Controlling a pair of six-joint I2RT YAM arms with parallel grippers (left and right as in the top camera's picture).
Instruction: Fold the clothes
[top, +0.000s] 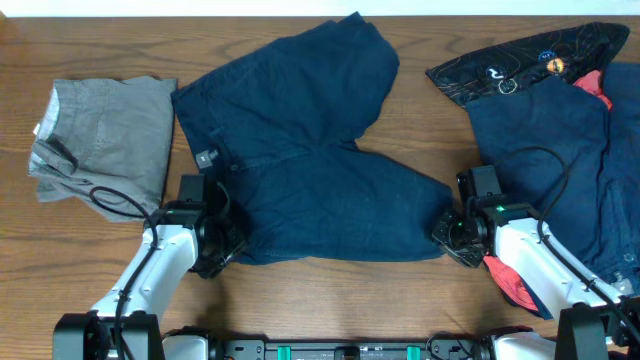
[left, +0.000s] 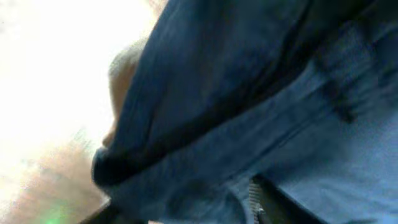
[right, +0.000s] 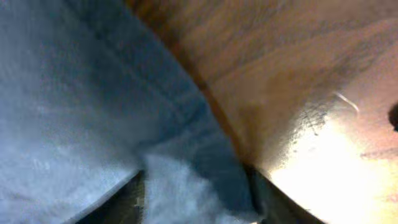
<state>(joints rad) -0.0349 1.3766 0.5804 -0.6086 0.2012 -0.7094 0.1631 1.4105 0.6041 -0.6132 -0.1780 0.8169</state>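
Your large dark navy blue fabric trousers lay spread across the middle of the brown wooden table. Your right gripper was closing on one leg's hem. At the waistband, the left gripper was still closing, not yet clamped.

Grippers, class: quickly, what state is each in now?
Left gripper: half open, closing on large dark navy blue fabric trousers.
Right gripper: half open, closing on those trousers.
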